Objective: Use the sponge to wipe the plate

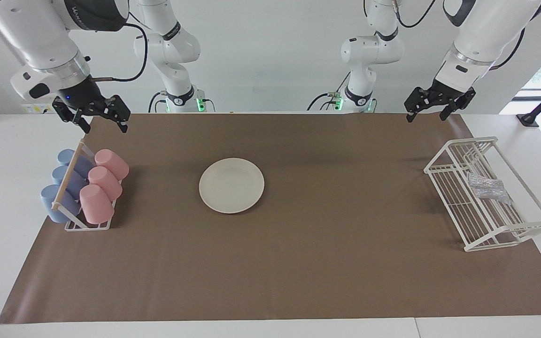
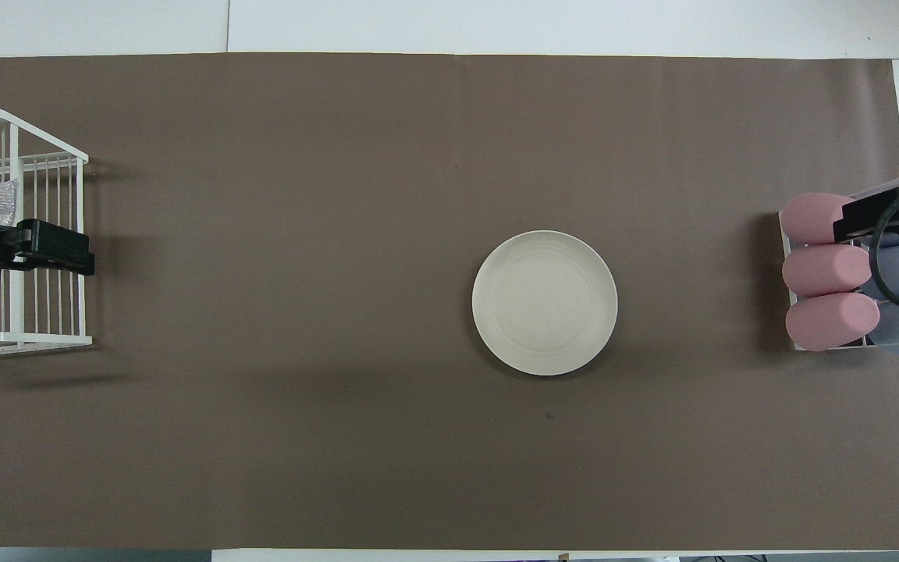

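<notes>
You've yet to begin: the sponge (image 1: 487, 187) lies in the wire rack (image 1: 458, 232), the plate (image 1: 231, 185) sits mid-bench, and the left gripper (image 1: 437, 106) and right gripper (image 1: 94, 115) hang empty, jaws apart.

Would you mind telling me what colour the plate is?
The plate is plain cream-white, showing best in the overhead view.

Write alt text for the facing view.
A cream plate lies in the middle of a brown mat, with nothing on it. A silvery sponge rests in a white wire rack at the left arm's end; pink and blue cups fill a holder at the right arm's end. Both claws, left and right, hang open, empty.
</notes>
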You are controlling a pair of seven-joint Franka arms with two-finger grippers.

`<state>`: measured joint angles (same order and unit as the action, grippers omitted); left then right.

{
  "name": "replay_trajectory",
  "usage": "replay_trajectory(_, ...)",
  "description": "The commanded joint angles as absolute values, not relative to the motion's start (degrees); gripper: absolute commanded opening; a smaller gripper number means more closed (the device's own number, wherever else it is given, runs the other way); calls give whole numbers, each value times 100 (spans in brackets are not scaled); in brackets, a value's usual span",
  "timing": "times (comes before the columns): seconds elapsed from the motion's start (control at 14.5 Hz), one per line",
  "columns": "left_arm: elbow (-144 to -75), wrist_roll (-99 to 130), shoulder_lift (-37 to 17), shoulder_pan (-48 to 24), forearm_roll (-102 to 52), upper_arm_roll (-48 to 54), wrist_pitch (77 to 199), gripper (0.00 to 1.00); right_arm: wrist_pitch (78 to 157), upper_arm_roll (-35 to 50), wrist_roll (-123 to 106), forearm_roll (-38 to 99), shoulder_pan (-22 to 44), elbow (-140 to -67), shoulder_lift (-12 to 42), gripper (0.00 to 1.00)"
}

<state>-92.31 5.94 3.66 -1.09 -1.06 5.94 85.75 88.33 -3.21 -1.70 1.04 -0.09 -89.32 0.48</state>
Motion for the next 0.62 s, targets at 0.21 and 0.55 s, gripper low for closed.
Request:
replay_trajectory(0.21,-9308,562,431,-79,-176,580,8640,100,8851,-290,-44,9,0,-9017,-35,100)
replay_trajectory(0.55,-9308,545,431,-88,-176,580,8736,100,8851,-281,34,17,9,-9026,-35,100)
